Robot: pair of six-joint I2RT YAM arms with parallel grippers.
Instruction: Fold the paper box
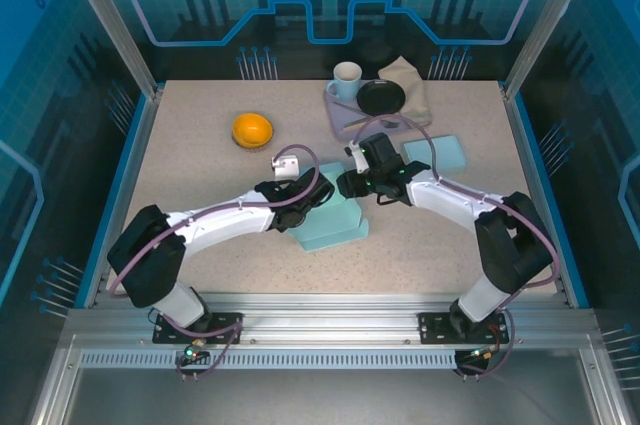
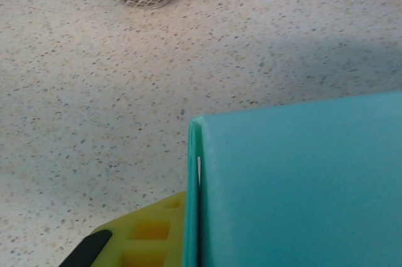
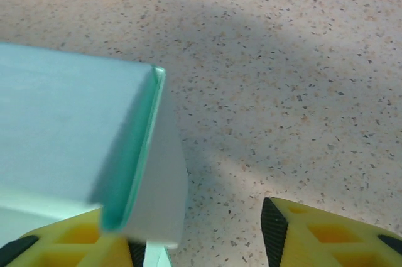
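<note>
Paper box [image 1: 335,228]: teal, partly formed, at the centre of the speckled surface [image 1: 200,195], between the two arms. One wall stands upright and the base lies flat towards the lower middle of the frame.

Left hand [image 1: 315,195]: comes in from the left and is pressed together on the box's upright wall. In the left wrist view one yellow finger [image 2: 147,239] sits tight against the panel edge at bottom left. The teal panel covers the other finger.

Right hand [image 1: 348,187]: comes in from the right, just beside the left hand, with jaws spread. In the right wrist view a doubled-over flap edge rests against the lower-left finger [image 3: 59,242]. The lower-right finger [image 3: 326,235] stands clear over bare surface, so nothing is gripped on this side.

Bystanders: a patterned bowl [image 1: 252,131] with something orange-yellow in it sits upper left of the box. A white mug [image 1: 347,80] and a dark dish [image 1: 381,97] sit on a tray at upper centre. A second teal piece [image 1: 440,152] lies right of centre. All are apart from the work.

Risks, as judged:
- The flap may spring back, since the crease looks soft and the spread right hand is not pinning it.
- The box may pivot or skate on the smooth surface, with a single pinch holding it (and that near one corner).
- The hands are crowded together, so a sideways move could knock wrists or catch the flap lip on a finger.
- Too hard a squeeze on the left could kink the wall away from its fold line.
</note>
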